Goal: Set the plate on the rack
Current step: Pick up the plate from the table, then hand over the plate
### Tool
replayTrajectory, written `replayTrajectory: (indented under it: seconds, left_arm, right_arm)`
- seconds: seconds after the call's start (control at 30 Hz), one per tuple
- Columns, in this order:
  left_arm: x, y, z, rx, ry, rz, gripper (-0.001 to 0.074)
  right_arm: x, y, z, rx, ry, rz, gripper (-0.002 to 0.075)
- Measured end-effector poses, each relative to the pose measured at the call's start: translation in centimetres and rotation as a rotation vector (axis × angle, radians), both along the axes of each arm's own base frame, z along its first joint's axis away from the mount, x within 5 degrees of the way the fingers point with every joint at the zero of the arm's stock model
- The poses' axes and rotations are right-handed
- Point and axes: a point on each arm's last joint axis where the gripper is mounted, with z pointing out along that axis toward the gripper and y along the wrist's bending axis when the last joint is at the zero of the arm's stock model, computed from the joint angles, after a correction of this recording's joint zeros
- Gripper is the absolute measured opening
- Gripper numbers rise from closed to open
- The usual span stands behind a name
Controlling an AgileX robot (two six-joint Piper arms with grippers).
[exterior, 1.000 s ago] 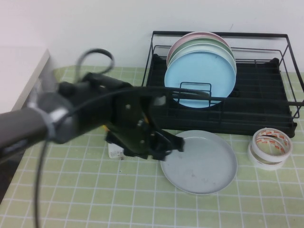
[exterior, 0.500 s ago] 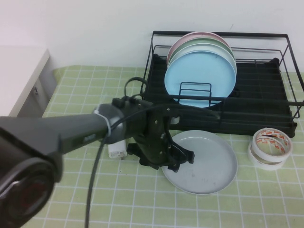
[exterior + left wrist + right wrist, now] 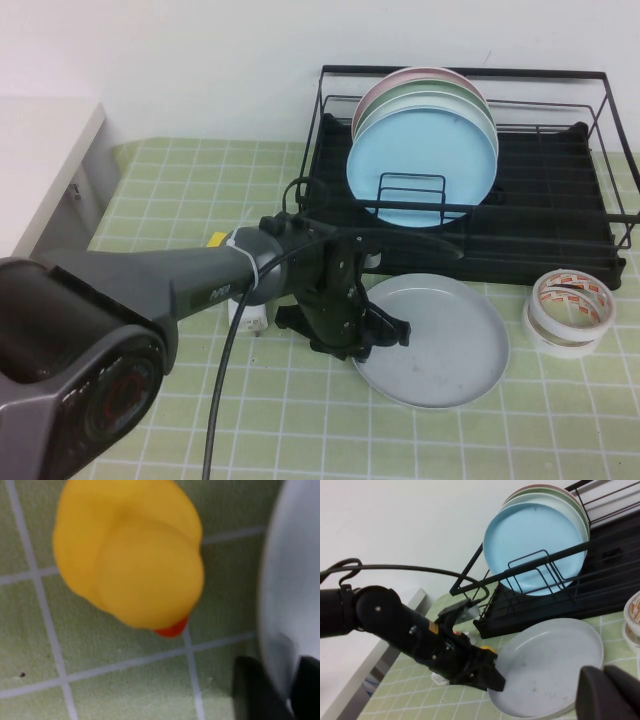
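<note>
My left gripper (image 3: 385, 333) is closing on the plate (image 3: 445, 345) at its left rim; rack (image 3: 560, 215) sits behind, toward the back edge. Right gripper (image 3: 612, 692) looks closed, hovering nearby.

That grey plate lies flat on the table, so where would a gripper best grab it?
Probably by the raised rim, from the left: the plate lies flat, so only its edge offers a pinch. The left gripper is already there, one finger visible beside the rim. The right gripper hangs back.
</note>
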Motion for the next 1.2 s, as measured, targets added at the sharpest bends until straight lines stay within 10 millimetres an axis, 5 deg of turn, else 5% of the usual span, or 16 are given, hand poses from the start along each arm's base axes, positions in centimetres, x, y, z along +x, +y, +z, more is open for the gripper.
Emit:
replayTrajectory:
  seconds: [0.07, 0.2, 0.4, 0.7, 0.87, 1.1, 1.2]
  left_arm:
    - [0.3, 0.2, 0.1, -0.012, 0.004, 0.02, 0.0096]
    - [0.5, 0.9, 0.1, -0.068, 0.087, 0.085, 0.0025]
    - [1.3, 2.8, 1.1, -0.207, 0.205, 0.052, 0.0005]
    - [2.0, 6.0, 6.3, -0.396, 0.11, -0.046, 0.0004]
    - [-1.2, 7.2, 8.1, -0.42, -0.005, -0.095, 0.0004]
    - [-7.9, 10.1, 11.5, -0.543, -0.225, -0.119, 0.0004]
    - [-10.3, 11.3, 13.0, -0.587, -0.339, -0.129, 0.0004]
  right_arm:
    - [0.0, 0.0, 0.0, -0.002, 0.0, 0.0, 0.0009]
    - [0.0, 0.0, 0.0, -0.004, 0.0, 0.0, 0.0009]
    - [0.0, -0.1, 0.0, -0.005, -0.005, -0.011, 0.0009]
    - [0.0, -0.1, 0.0, 0.136, 0.051, -0.026, 0.001]
    - [-0.1, 0.4, -0.2, 0.185, 0.118, 0.016, 0.0079]
    - [1.8, 0.6, 3.1, 0.048, 0.207, 0.07, 0.0403]
    - [4.0, 0.5, 5.0, -0.08, 0.231, 0.118, 0.0464]
